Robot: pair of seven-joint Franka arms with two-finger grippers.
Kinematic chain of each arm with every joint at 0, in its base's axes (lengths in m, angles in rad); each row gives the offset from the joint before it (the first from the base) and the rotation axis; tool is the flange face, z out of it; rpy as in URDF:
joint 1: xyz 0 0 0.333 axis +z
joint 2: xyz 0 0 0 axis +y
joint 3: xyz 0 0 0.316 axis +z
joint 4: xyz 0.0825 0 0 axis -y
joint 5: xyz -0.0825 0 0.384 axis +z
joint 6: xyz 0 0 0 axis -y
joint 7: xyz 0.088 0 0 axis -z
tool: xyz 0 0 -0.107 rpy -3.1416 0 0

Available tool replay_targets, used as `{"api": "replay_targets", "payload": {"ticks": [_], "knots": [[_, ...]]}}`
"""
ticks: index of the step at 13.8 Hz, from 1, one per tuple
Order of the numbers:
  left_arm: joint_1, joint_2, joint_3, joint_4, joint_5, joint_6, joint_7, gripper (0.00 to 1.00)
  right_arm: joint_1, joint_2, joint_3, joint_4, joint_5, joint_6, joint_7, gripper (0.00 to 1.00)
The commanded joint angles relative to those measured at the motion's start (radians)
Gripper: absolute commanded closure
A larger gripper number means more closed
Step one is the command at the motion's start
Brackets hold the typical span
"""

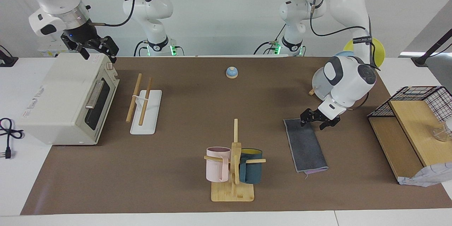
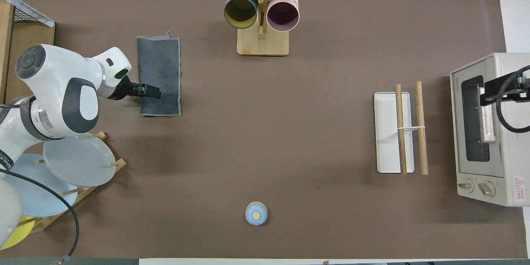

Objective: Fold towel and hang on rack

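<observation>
Two grippers: my left gripper [image 1: 319, 122] sits low at the towel's long edge, at the end nearer the robots; my right gripper [image 1: 94, 47] waits in the air over the toaster oven [image 1: 67, 99].
Left fingers: spread, holding nothing, tips at the towel's edge; whether they touch the cloth I cannot tell.
Right fingers: look spread and empty.
Towel: the towel [image 1: 305, 144] lies flat on the brown mat, grey face up, a sliver of purple showing at the end farthest from the robots.
Towel's long axis: runs from the robots' end outward, so my left fingers come at it across its short width, from the left arm's end of the table.
Nearer arm: the left, by a wide margin.
Rack: the rack [image 1: 143, 104] is well apart from the towel, toward the right arm's end, just beside the toaster oven, rods roughly parallel to the towel.
Holders: the mug stand [image 1: 233, 169], between towel and rack, carries a pink mug [image 1: 217, 164] and a dark teal mug [image 1: 251, 169]; the plate stand near the towel holds plates.
</observation>
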Motion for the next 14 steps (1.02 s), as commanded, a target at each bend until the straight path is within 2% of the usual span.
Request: {"api": "replay_targets", "payload": {"ticks": [1, 10, 14], "knots": [[0.012, 0.007, -0.005, -0.006, -0.025, 0.023, 0.033, 0.11, -0.011, -0.014, 0.004, -0.009, 0.017, -0.008, -0.017, 0.0], [0.011, 0.024, -0.007, -0.003, -0.038, 0.032, 0.033, 0.35, -0.011, -0.014, 0.004, -0.011, 0.017, -0.01, -0.017, 0.0], [0.009, 0.038, -0.005, 0.002, -0.04, 0.051, 0.034, 0.36, -0.011, -0.014, 0.004, -0.009, 0.017, -0.01, -0.017, 0.0]]}}
